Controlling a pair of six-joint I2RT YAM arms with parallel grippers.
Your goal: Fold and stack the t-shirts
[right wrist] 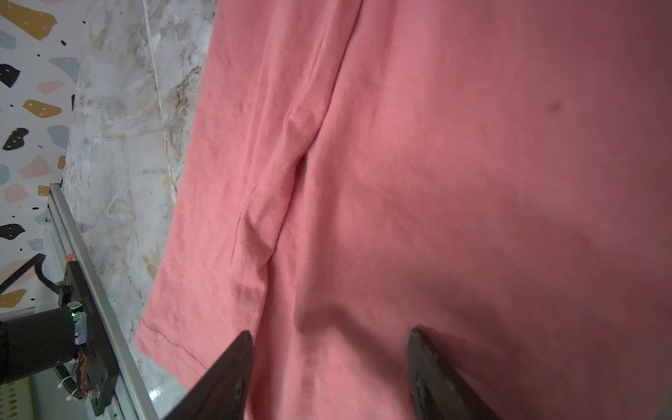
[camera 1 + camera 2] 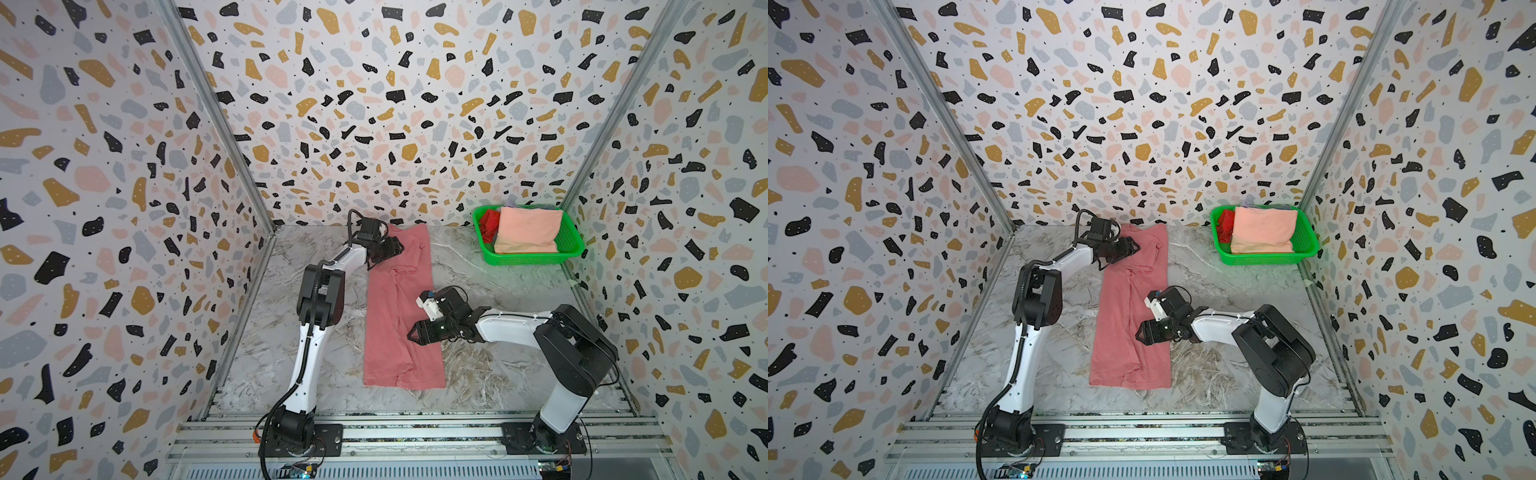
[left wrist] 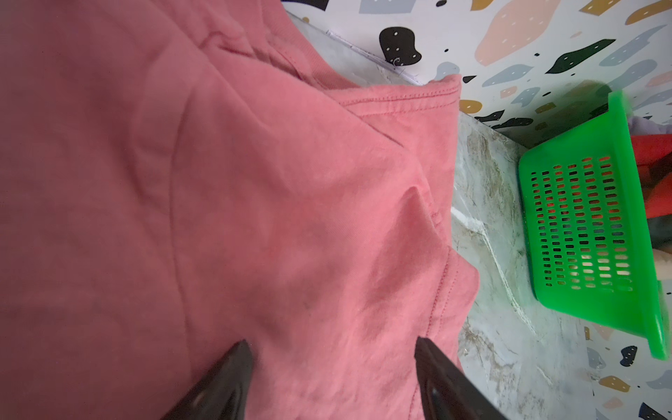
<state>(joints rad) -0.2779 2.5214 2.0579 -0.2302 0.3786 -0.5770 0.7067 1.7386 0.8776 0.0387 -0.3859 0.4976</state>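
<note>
The rose-pink t-shirt [image 2: 395, 316] [image 2: 1127, 320] lies on the marble table as a long narrow strip, folded lengthwise, running from the back wall toward the front. My left gripper [image 2: 400, 246] [image 3: 332, 345] hovers open over the strip's far end by the collar and sleeve, with nothing between its fingers. Over the strip's right edge near the middle, my right gripper [image 2: 412, 332] [image 1: 331, 334] is also open, with only flat cloth under it. A folded pale peach t-shirt [image 2: 528, 232] and a bright red t-shirt [image 2: 488, 222] sit in the basket.
The green mesh basket [image 2: 528, 260] [image 3: 582, 225] stands at the back right corner against the wall. Patterned walls close in the table [image 2: 498, 365] on three sides. An aluminium rail [image 2: 415, 432] with both arm bases runs along the front.
</note>
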